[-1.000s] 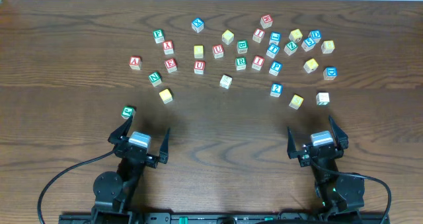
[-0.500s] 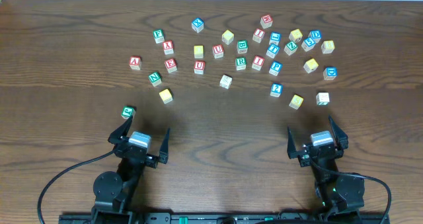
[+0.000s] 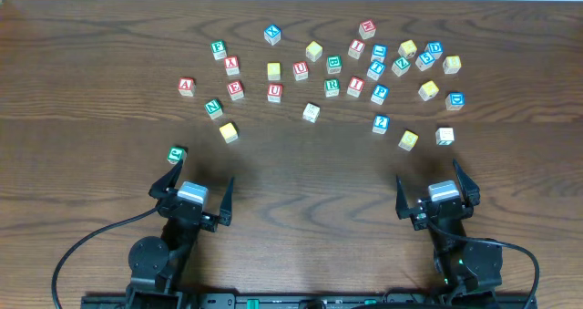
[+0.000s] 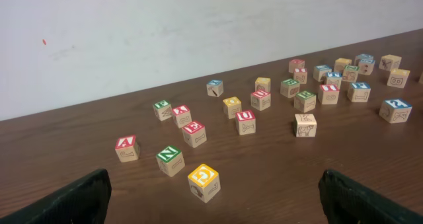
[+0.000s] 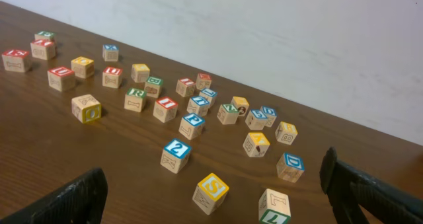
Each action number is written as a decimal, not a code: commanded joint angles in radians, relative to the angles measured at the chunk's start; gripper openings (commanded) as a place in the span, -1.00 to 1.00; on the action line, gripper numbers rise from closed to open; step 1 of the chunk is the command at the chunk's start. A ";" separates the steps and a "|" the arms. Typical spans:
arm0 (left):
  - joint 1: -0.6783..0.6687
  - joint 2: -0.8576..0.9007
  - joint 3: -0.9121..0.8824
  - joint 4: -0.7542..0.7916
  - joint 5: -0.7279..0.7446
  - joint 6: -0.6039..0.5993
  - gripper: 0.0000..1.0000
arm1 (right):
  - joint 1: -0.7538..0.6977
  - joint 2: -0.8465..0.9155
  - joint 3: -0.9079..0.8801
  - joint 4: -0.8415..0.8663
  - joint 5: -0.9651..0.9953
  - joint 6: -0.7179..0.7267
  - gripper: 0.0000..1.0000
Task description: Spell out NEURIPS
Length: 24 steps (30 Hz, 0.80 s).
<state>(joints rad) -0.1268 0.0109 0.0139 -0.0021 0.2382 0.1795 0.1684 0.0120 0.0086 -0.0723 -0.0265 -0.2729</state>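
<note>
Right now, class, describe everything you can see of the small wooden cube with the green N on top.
The small pale wooden cube with the green N face sits flat on the dark brown wooden table, with its white N facing up, and it is turned askew to the table's grain. Its visible side faces are bare pale wood with faint line drawings. Nothing touches it. The red-topped wooden A cube, red-topped wooden E cube and yellow-topped wooden cube stand close by but apart.

this seems to be a robotics lab. the left arm [image 3: 155, 254] and the right arm [image 3: 469, 265] are mounted on a black rail [image 3: 301, 302] at the edge of a dark wooden table [image 3: 91, 118]. black cables [image 3: 82, 247] run to their bases, and behind the table stands a bare white wall [image 4: 198, 32].
</note>
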 commanded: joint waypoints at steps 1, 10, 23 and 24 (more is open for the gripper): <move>0.004 -0.007 -0.010 -0.046 0.039 -0.008 0.97 | -0.013 -0.005 -0.003 -0.003 0.008 0.014 0.99; 0.004 -0.007 -0.010 -0.043 0.039 -0.008 0.97 | -0.013 -0.005 -0.003 -0.003 0.008 0.014 0.99; 0.004 -0.007 0.019 -0.039 0.042 -0.043 0.97 | -0.013 -0.005 -0.003 -0.003 0.008 0.014 0.99; 0.004 -0.007 0.033 -0.039 0.037 -0.050 0.97 | -0.013 -0.005 -0.003 -0.003 0.008 0.014 0.99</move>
<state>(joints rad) -0.1268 0.0109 0.0174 -0.0040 0.2390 0.1535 0.1684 0.0124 0.0086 -0.0723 -0.0265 -0.2729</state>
